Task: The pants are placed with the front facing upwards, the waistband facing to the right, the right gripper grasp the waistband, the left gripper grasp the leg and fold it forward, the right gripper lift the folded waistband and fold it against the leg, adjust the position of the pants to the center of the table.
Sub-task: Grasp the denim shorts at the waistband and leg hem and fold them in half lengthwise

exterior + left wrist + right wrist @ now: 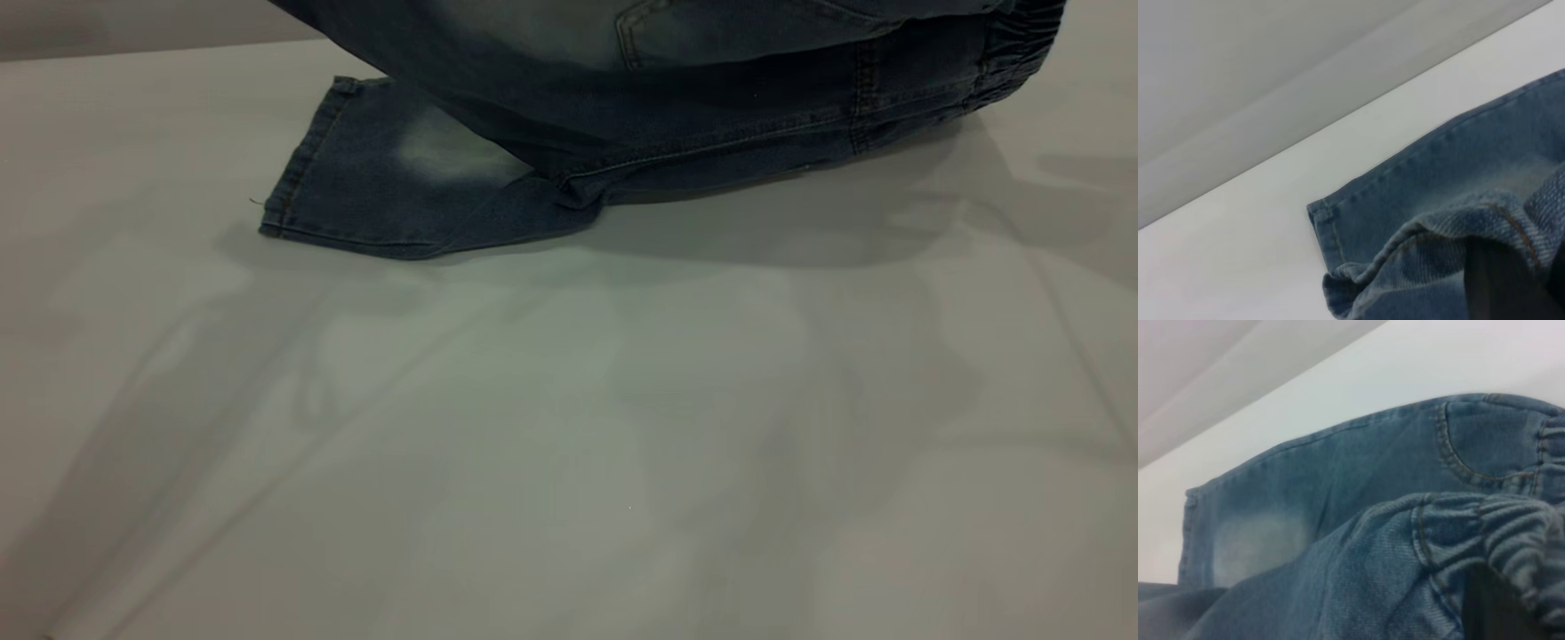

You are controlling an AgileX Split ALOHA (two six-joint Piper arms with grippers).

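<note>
The blue denim pants (711, 116) are raised along the top of the exterior view, and neither gripper shows there. One leg (382, 178) with a pale patch lies flat on the white table (569, 427). The gathered waistband (1022, 44) hangs at the upper right. In the left wrist view, the hem of the other leg (1438, 227) drapes over the dark finger of my left gripper (1501, 283), which is shut on it. In the right wrist view, the ruffled waistband (1511, 533) wraps over my right gripper (1495, 610), which is shut on it. The rest of both grippers is hidden by cloth.
Bare table fills the near half of the exterior view, crossed by soft arm shadows. A grey wall (1238, 80) rises beyond the table's far edge. A patch pocket (1491, 440) and a faded patch (1258, 547) lie on the flat layer beneath.
</note>
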